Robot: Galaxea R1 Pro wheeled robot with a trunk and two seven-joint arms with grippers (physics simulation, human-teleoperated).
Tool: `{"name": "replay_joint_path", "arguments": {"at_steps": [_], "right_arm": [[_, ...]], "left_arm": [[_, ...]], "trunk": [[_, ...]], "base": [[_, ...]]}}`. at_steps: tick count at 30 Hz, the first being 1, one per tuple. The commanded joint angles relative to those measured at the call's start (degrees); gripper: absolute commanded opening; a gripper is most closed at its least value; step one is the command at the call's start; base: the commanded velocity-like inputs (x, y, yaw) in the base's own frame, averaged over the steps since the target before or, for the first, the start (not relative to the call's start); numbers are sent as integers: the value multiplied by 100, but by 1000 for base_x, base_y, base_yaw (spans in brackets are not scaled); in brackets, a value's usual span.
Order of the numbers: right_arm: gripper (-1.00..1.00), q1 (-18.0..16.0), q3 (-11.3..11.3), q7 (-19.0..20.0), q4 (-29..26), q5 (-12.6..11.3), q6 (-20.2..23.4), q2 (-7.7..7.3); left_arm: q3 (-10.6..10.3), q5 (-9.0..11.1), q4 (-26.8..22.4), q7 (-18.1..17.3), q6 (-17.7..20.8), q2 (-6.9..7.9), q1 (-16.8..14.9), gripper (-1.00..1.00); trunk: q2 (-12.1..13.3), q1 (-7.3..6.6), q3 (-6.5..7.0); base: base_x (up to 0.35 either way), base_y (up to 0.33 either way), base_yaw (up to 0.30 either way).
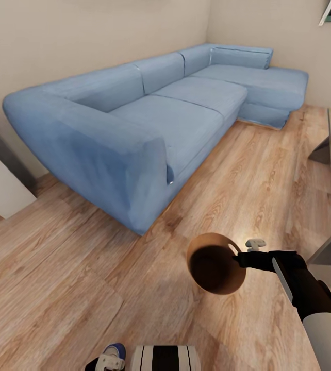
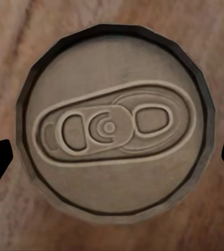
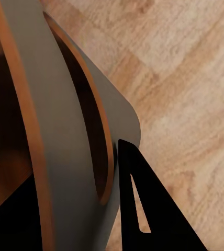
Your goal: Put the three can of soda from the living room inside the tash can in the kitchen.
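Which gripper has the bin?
The right gripper: it pinches the tash can by its rim, above the floor. The left gripper straddles a soda can instead.

The head camera is looking forward and down across the plank floor (image 1: pixel 83 288) toward the blue sofa (image 1: pixel 150 123). The left wrist camera is pointing straight down, very close onto a can top (image 2: pixel 114 128); the right wrist camera is hugging the bin's rim (image 3: pixel 38 141). All three are sharing the floor.

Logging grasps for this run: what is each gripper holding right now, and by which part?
The right gripper holds the trash can by its rim, wall between the fingers. The left gripper's fingers flank a soda can; contact cannot be told.
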Motion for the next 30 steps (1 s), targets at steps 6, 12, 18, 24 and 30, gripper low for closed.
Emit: {"name": "replay_joint_path", "arguments": {"at_steps": [6,12,18,24,30], "right_arm": [[-100,0,0,10,-4,-94,26,0],[-100,1,3,11,-3,-87,26,0],[-100,1,3,10,-4,-85,26,0],[-100,1,1,10,-3,-85,26,0],[-100,4,8,10,-4,-78,26,3]], "left_arm": [[-35,0,-20,0,2,-7,-1,100],[-30,-1,-581,6,58,-1,-1,100],[-19,0,-1225,3,98,0,0,100],[-23,-15,-1304,9,103,0,0,100],[-25,-31,-1297,10,104,0,0,100]], "trunk": [[0,-1,-37],[0,-1,-74],[0,-1,-112],[0,-1,-148],[0,-1,-184]], "base": [[0,0,0],[0,0,0],[0,0,0],[0,0,0],[0,0,0]]}}
